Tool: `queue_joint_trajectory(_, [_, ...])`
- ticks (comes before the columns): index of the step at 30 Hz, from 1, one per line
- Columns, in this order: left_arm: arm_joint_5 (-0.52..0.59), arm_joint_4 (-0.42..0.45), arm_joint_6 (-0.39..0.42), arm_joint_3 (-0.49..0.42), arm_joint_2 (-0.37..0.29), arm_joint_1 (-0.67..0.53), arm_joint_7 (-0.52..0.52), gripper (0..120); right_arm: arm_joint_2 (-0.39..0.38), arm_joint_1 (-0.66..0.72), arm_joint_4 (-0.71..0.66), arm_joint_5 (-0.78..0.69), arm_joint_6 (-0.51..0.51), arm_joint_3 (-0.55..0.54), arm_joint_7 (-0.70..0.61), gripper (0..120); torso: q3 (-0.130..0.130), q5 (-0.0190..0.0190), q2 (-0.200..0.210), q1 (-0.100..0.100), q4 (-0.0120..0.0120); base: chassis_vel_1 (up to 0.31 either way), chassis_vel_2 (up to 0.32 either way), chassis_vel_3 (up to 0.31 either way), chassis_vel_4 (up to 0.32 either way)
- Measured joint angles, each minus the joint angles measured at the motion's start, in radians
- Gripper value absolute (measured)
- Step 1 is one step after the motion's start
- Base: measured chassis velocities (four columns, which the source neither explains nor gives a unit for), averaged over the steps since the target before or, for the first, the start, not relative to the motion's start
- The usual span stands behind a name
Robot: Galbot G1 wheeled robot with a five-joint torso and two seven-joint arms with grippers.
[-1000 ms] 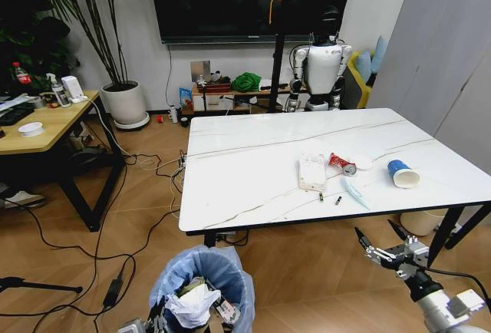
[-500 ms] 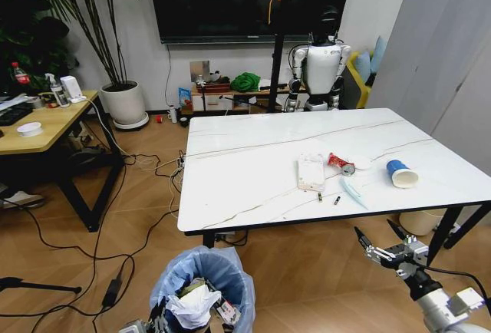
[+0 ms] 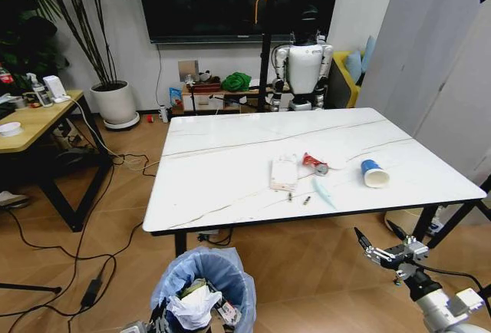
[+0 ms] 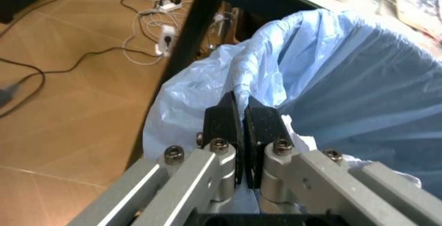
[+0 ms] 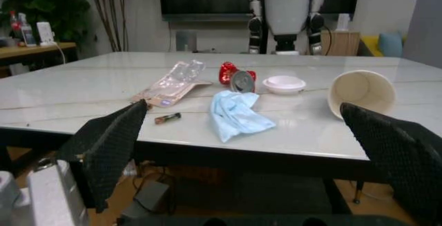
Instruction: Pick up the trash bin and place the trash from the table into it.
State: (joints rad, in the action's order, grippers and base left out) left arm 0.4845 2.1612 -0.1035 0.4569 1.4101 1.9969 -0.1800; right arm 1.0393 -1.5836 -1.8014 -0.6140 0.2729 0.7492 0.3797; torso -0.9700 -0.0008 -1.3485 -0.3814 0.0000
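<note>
— Right, starting on the left: where's the left end effector (image 4: 240,116)?

— Down low beside the trash bin (image 3: 202,287), its two black fingers (image 4: 221,122) pressed together on a fold of the light blue bag at the rim. That bin sits just in front of the near edge of the counter (image 3: 230,187), with crumpled white paper showing inside it.

— And up on the counter?

— Beyond the right end effector (image 3: 381,243), from left to right: a clear plastic pack (image 5: 171,85) lying flat, a small dark bit (image 5: 167,118) just beside it, then a crumpled light blue piece (image 5: 235,113). Behind that, a crushed red can (image 5: 237,77) on its side, a small white dish (image 5: 284,84) near it, and farthest right a paper cup (image 5: 362,93) tipped over, its mouth facing the wrist camera.

— The right end effector itself?

— It hangs below the counter's near edge, off toward the right-hand corner, fingers spread wide apart, nothing between them. All the litter lies well apart from it.
</note>
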Motion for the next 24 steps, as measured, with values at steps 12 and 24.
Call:
queue_joint_trajectory(12, [0.003, -0.006, 0.001, 0.0, 0.0, -0.007, 0.0, 0, -0.003, 0.01, 0.008, 0.005, 0.004, -0.008, 0.001, 100, 0.0, -0.0003, 0.0, 0.0, 0.0001, -0.172, -0.164, 0.167, 0.165])
queue_joint_trajectory(24, [0.006, -0.012, 0.003, -0.002, 0.002, -0.012, 0.0, 0, -0.006, 0.023, 0.021, 0.022, 0.016, -0.015, 0.002, 100, 0.0, 0.0003, 0.0, 0.0, 0.0, -0.113, -0.101, 0.125, 0.103])
